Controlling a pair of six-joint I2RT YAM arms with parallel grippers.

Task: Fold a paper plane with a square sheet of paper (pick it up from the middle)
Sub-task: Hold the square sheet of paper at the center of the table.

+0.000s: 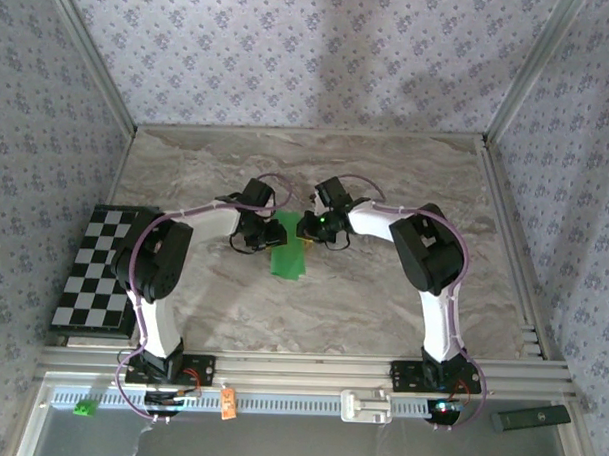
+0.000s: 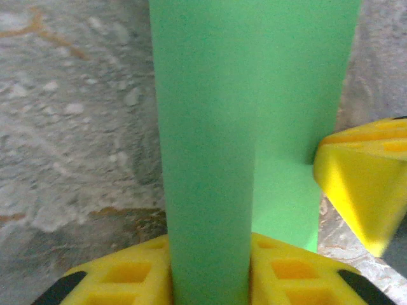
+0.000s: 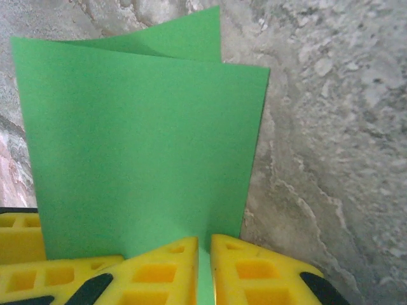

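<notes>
The square sheet of paper [image 1: 287, 249] on the table [image 1: 407, 172], a gripper either side.
The left gripper [image 1: 256, 231] touches the sheet's left side, the right gripper [image 1: 309, 228] its right; a checkered board [image 1: 98, 271] lies well to its left.

Top view: parts of the sides of the square sheet of paper [image 1: 287, 252] are hidden under the left gripper [image 1: 252, 236] and right gripper [image 1: 314, 228]; their fingertips are too small to tell. The left arm [image 1: 158, 258] covers the right edge of the checkered board [image 1: 95, 271]. A small green item [image 1: 82, 408] and a dark bar [image 1: 531, 417] at the near edge — too small to identify.

Left wrist view: sheet blurred, cut off top and bottom, covering the gap between the yellow fingers [image 2: 121, 276]; another finger [image 2: 359, 184], blurred, cut by the right edge.

Right wrist view: fingers [image 3: 254, 270] cut off at the bottom — they hide the sheet's lower edge.
</notes>
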